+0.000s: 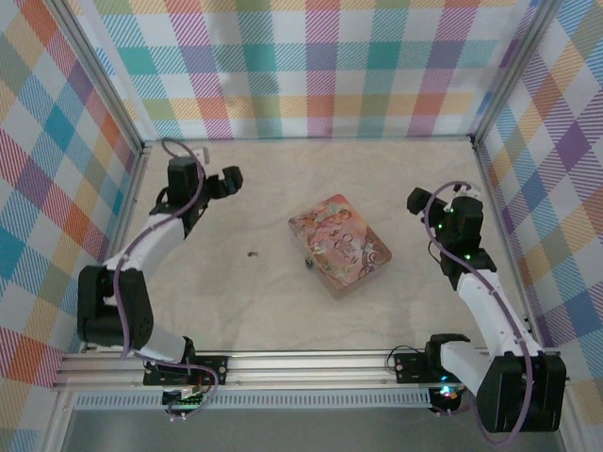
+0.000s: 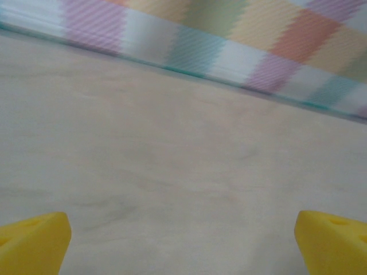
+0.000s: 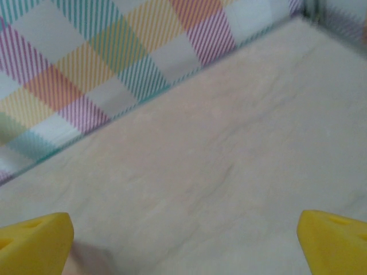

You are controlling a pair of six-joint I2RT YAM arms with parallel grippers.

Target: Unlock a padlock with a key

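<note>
A: Progress?
B: Nothing begun, by the look of it. Left gripper (image 1: 229, 181) hangs over the far left of the table (image 1: 236, 311), right gripper (image 1: 417, 201) over the far right. Both are well apart from the work, jaws spread wide with nothing between them.
A: Padlock?
B: A small bluish speck I take for the padlock (image 1: 308, 263). It sits on the table, touching or just beside the near-left edge of the flowered pink tin (image 1: 339, 243), mid-table. Too small to tell whether the shackle is closed.
A: Key?
B: Likely the key (image 1: 252, 253) is the tiny dark fleck lying loose left of the tin, between it and the left arm. Not in the lock.
A: What's left, then?
B: All of it, I judge: pick up the key, steady the padlock, insert, turn, free the shackle.
A: Wrist views add anything?
B: Left wrist has yellow fingertips (image 2: 34, 243) at the lower corners, wide apart, with bare tabletop and the plaid wall (image 2: 229, 40) beyond. Right wrist is much the same: yellow pads (image 3: 335, 240), bare table, plaid. They confirm empty jaws, which the overhead view is too coarse to settle. The overhead view gives the layout: tin, padlock and key relative to each arm
</note>
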